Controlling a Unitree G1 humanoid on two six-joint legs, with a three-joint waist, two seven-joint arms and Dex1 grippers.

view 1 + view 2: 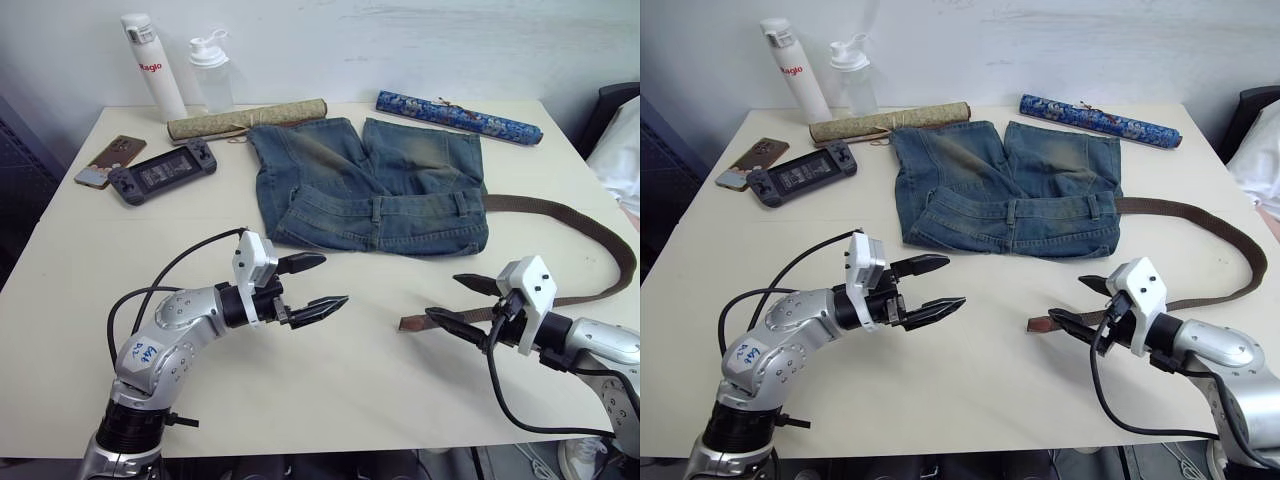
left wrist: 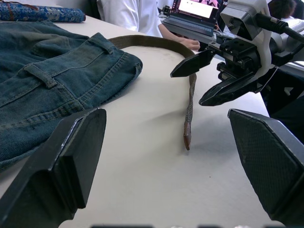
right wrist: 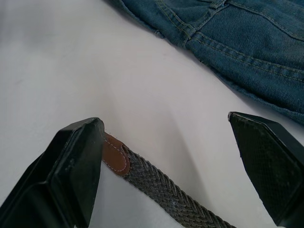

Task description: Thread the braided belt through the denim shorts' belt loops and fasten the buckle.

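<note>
The long olive-brown braided belt (image 1: 590, 232) lies on the cream table (image 1: 330, 390), curving from the right side of the faded blue denim shorts (image 1: 372, 190) out toward the table's right edge and back inward. Its tan leather tip (image 3: 115, 156) rests just beside the right gripper (image 1: 463, 303), whose jaws are spread wide, empty, straddling the strap end. The strap's long axis here runs roughly left to right, tip pointing toward the left gripper (image 1: 312, 284), which hovers equally open and empty, well apart from the tip. The right arm is judged much nearer. The waistband's belt loops (image 1: 376, 210) face the robot, unobstructed. Beyond the shorts lie a rolled olive mat (image 1: 247, 119), a blue patterned roll (image 1: 458, 117), two bottles (image 1: 180, 68), a phone (image 1: 110, 161) and a game console (image 1: 163, 172).
</note>
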